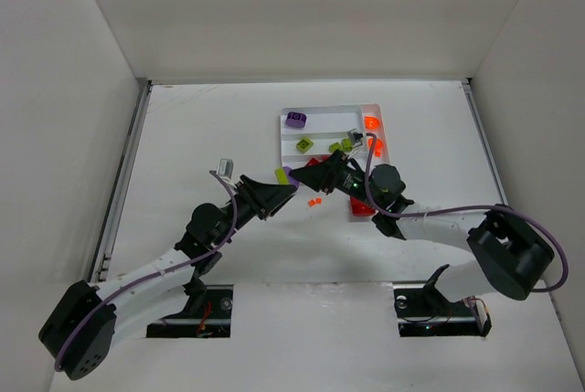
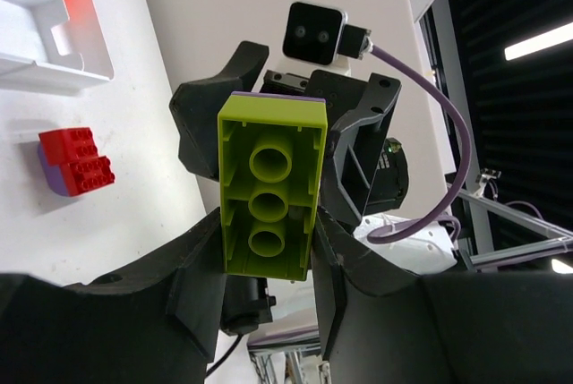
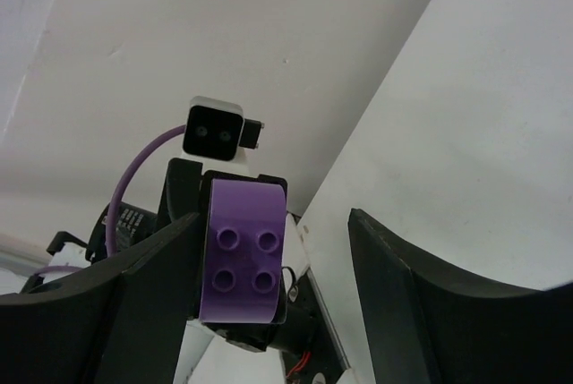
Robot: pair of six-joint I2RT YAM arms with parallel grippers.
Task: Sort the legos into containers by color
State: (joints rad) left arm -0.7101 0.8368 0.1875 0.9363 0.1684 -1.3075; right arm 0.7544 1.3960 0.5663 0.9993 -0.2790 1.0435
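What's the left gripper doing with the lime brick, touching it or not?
Touching. The left wrist view shows the left gripper clamped on the lime brick, with a finger pressed against each side and no gap.

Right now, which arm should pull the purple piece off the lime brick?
Right. The left gripper is already shut on the lime brick. The purple piece stuck to its far face sits within the open right gripper, so that one likely only needs to close.
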